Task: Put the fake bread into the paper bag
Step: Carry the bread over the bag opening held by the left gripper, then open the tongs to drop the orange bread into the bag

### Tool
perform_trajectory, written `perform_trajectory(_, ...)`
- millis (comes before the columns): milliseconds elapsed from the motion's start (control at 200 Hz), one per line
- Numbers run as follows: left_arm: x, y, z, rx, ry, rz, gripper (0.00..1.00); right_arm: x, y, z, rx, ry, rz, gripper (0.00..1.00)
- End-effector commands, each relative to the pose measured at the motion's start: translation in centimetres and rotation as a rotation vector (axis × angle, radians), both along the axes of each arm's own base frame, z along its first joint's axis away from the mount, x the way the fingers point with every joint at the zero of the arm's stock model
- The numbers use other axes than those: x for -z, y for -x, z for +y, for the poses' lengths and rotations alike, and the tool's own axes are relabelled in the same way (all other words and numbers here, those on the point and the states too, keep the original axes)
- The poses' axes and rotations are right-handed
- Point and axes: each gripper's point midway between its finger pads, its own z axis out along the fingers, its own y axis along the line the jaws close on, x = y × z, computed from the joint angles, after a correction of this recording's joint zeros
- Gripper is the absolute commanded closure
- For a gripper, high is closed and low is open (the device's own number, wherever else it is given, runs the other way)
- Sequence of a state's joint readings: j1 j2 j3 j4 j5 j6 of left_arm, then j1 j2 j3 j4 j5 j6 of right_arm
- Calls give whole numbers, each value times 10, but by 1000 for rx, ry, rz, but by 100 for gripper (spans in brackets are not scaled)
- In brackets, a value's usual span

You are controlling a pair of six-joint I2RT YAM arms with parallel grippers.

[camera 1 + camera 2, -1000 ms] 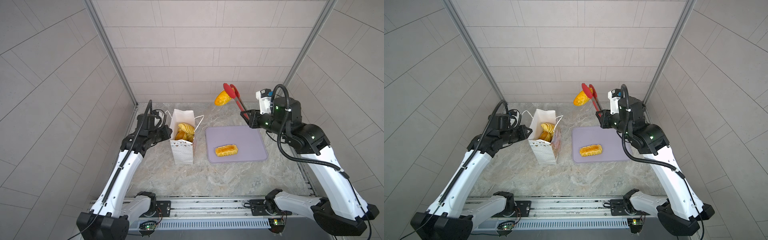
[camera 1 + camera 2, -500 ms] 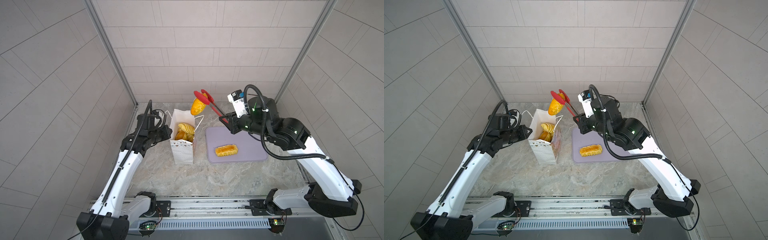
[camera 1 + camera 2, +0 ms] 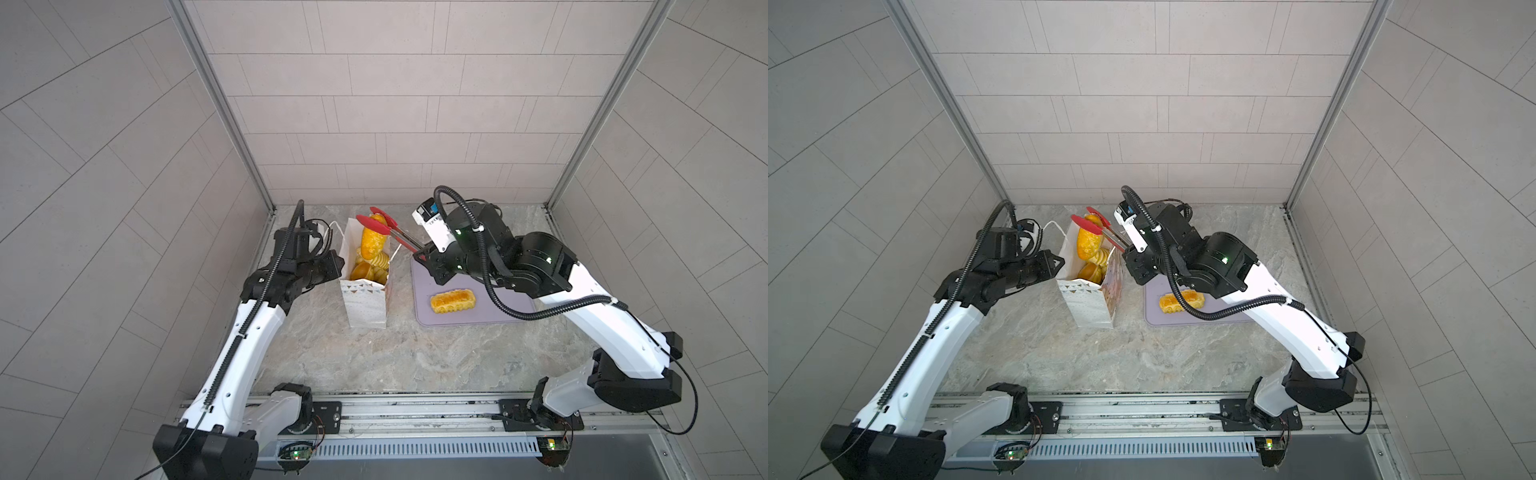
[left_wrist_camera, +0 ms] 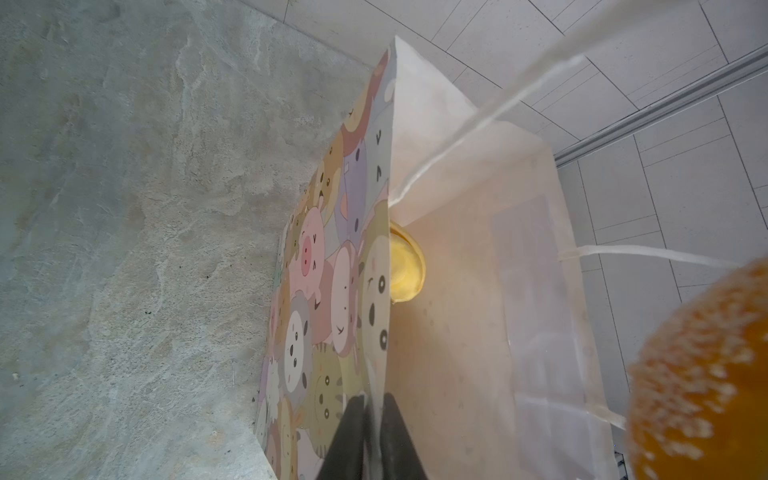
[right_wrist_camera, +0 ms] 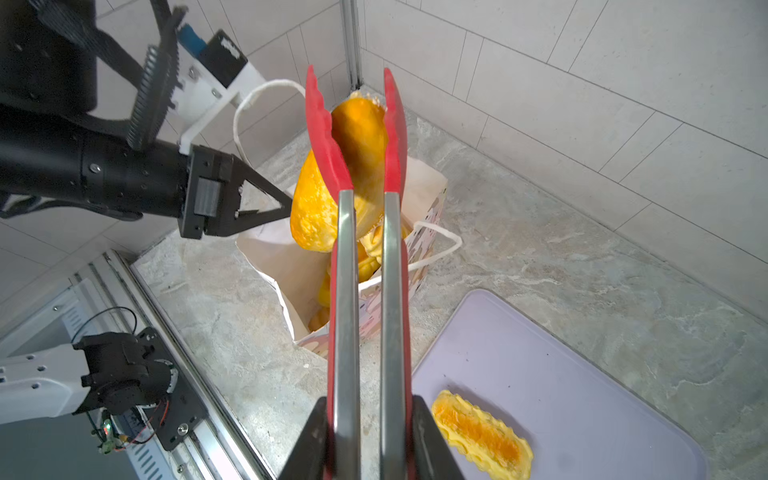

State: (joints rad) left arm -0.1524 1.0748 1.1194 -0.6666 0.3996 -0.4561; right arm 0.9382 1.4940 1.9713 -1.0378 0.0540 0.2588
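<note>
The white paper bag (image 3: 365, 301) (image 3: 1090, 305) stands upright left of the tray, with several pieces of fake bread (image 3: 370, 268) (image 4: 405, 266) inside. My left gripper (image 4: 372, 405) (image 3: 336, 264) is shut on the bag's rim wall. My right gripper (image 5: 370, 415) (image 3: 424, 254) is shut on red-tipped tongs (image 5: 353, 137) (image 3: 386, 226). The tongs pinch a long golden loaf (image 5: 328, 195) (image 3: 371, 241) (image 3: 1086, 243) over the bag's mouth, its lower end dipping inside. Another ridged loaf (image 3: 452, 300) (image 5: 482, 436) lies on the tray.
The flat lilac tray (image 3: 457, 321) (image 5: 561, 374) lies right of the bag, partly under my right arm. Tiled walls close in the back and both sides. The bag's cord handles (image 5: 266, 85) hang loose near the left gripper.
My right arm has swung left with the tongs, carrying the loaf from above the tray's far edge to over the bag's mouth and lower. The left arm has not moved.
</note>
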Motion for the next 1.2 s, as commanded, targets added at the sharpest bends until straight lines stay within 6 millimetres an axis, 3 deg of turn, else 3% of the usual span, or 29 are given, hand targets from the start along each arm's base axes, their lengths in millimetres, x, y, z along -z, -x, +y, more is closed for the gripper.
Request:
perform_trajectory(0, -4, 5, 2, -8, 2, 0, 86, -9, 1, -5, 4, 20, -43, 73)
perform_trajectory(410, -4, 6, 3, -11, 2, -3, 86, 17, 5, 9, -28, 109, -13, 68)
perform_trajectory(841, -3, 6, 3, -10, 1, -1, 86, 10, 4, 6, -7, 82, -37, 51)
perform_trajectory(1196, -3, 7, 5, -17, -4, 2, 86, 1, 1, 1, 19, 66, -71, 50)
